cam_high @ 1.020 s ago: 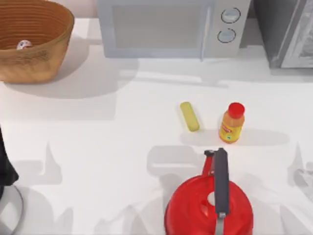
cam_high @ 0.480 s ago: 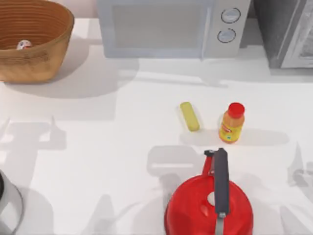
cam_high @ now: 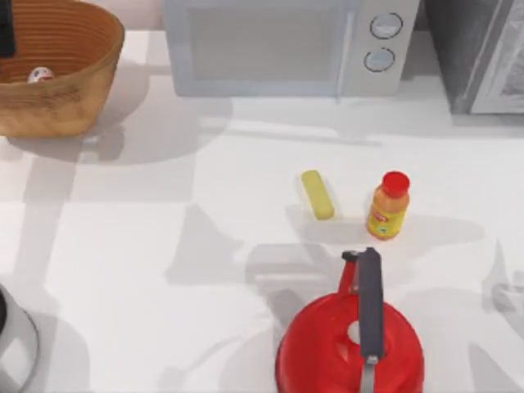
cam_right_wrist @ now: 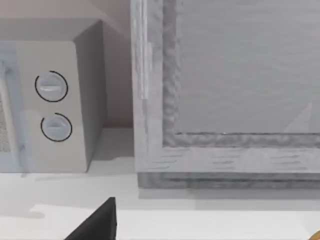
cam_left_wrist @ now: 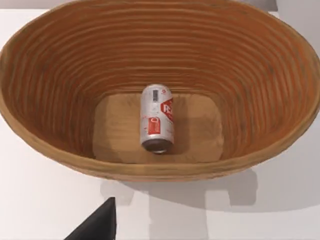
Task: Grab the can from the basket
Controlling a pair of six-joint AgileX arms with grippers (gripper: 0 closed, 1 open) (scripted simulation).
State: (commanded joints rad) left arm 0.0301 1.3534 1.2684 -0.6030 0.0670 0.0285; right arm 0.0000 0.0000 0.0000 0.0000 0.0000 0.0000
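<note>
No whole word can be read. The can (cam_left_wrist: 157, 118), lying on its side in the basket (cam_left_wrist: 60, 75), has a white label with red marks, one like a large "R". The bottle (cam_high: 388, 205) has a red and yellow label, its print too small to make out.

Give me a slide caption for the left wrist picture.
Left wrist view: a can lies on its side on the floor of a woven basket standing on a white table.

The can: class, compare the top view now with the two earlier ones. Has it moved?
No. The can lies at the same spot inside the basket in all three top views.
</note>
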